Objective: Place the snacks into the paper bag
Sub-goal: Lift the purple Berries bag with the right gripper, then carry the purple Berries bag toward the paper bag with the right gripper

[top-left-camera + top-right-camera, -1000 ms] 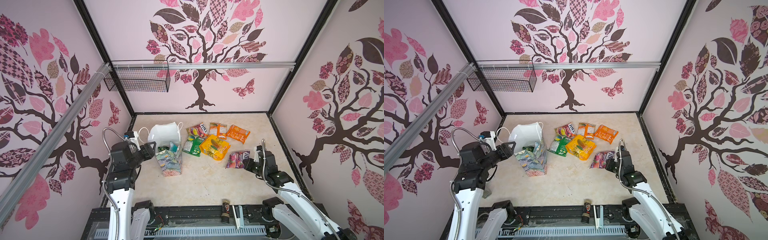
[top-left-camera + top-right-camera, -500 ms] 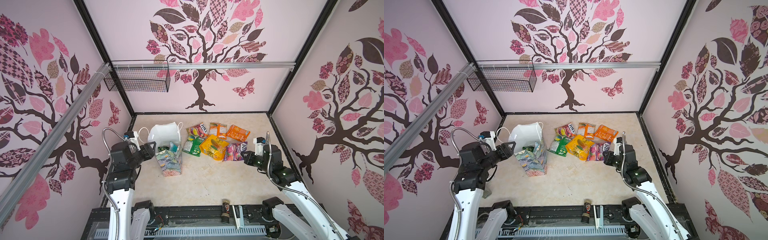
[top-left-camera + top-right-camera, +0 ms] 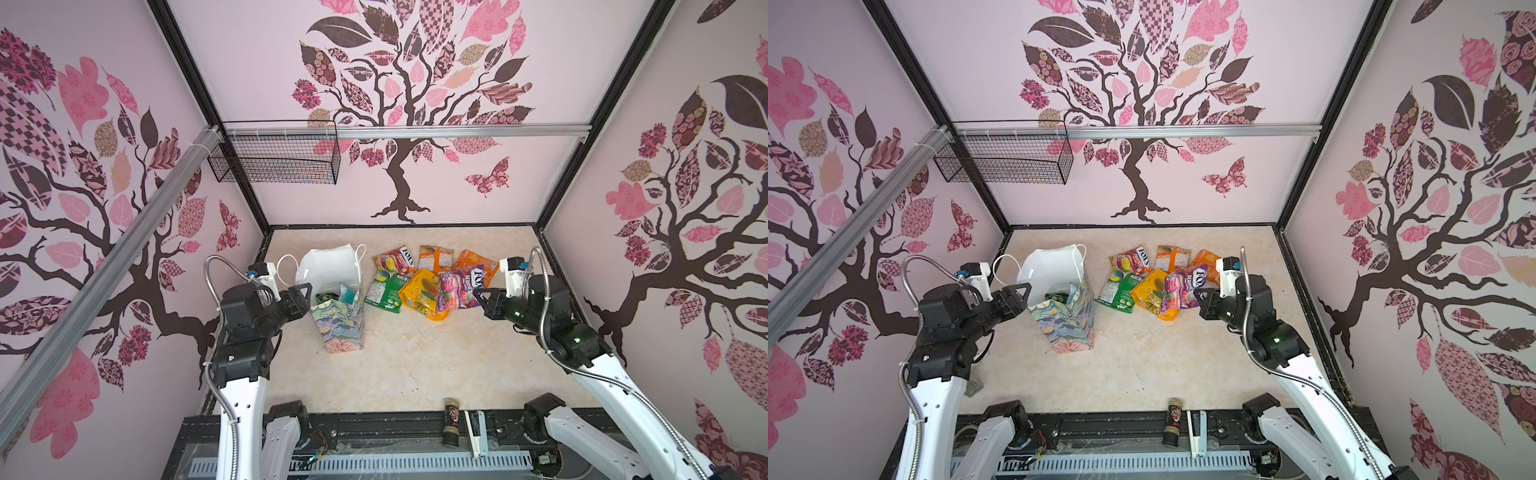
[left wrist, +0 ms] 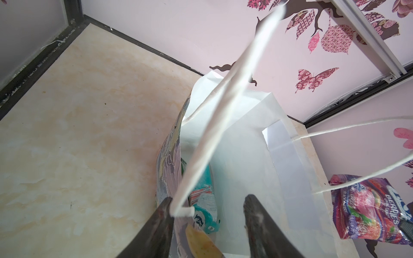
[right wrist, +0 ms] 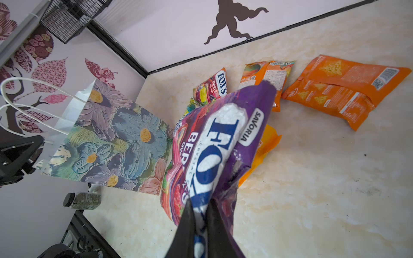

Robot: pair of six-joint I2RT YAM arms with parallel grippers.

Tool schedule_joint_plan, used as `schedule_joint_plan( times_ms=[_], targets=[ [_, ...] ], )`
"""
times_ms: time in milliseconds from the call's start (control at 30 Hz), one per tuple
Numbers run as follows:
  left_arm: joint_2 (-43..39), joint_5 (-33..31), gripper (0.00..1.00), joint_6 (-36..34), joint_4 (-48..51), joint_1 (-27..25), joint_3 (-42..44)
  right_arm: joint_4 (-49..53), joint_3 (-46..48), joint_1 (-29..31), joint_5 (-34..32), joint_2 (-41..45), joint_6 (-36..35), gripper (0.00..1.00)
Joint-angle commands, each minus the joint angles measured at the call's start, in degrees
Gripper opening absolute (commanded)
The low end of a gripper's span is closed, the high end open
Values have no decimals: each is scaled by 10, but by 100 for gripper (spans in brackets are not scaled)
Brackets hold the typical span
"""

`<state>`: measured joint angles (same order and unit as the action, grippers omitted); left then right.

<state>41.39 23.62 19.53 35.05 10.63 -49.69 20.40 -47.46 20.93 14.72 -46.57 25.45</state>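
The paper bag (image 3: 340, 324) (image 3: 1067, 324) stands upright on the left with its white inside (image 4: 241, 156) open. A teal packet (image 4: 201, 192) and a green one (image 3: 326, 297) lie in it. My left gripper (image 3: 308, 298) (image 4: 209, 197) is open at the bag's mouth, one finger outside its near wall and one inside. My right gripper (image 3: 476, 293) (image 5: 199, 201) is shut on a purple FOX'S berries packet (image 3: 457, 286) (image 5: 223, 134), which hangs above the pile of snacks. In the pile are a red FOX'S packet (image 3: 395, 259), two orange packets (image 3: 434, 257) (image 3: 478, 264), a green one (image 3: 384, 291) and a yellow one (image 3: 422, 289).
A black wire basket (image 3: 274, 160) hangs on the back-left rail. A small dark jar (image 3: 451, 419) and a white stapler-like object (image 3: 476, 428) lie at the front edge. Another small jar (image 5: 85, 200) lies on the floor at the front left, beside the left arm. Bare floor lies in front of the bag and pile.
My right gripper has lifted the purple packet off the floor and carried it left, over the pile toward the bag. The left arm and the bag have not moved.
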Motion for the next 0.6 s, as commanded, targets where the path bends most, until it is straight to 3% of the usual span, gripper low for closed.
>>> schedule_joint_plan(
  times_ms=[0, 567],
  targets=[
    [-3, 3, 54, -2, -18, 4, 14, -26, -39, 4, 32, -3, -6, 0],
    [-1, 5, 54, -1, -18, 5, 14, -10, -136, 8, 61, -59, -20, 0]
  ],
)
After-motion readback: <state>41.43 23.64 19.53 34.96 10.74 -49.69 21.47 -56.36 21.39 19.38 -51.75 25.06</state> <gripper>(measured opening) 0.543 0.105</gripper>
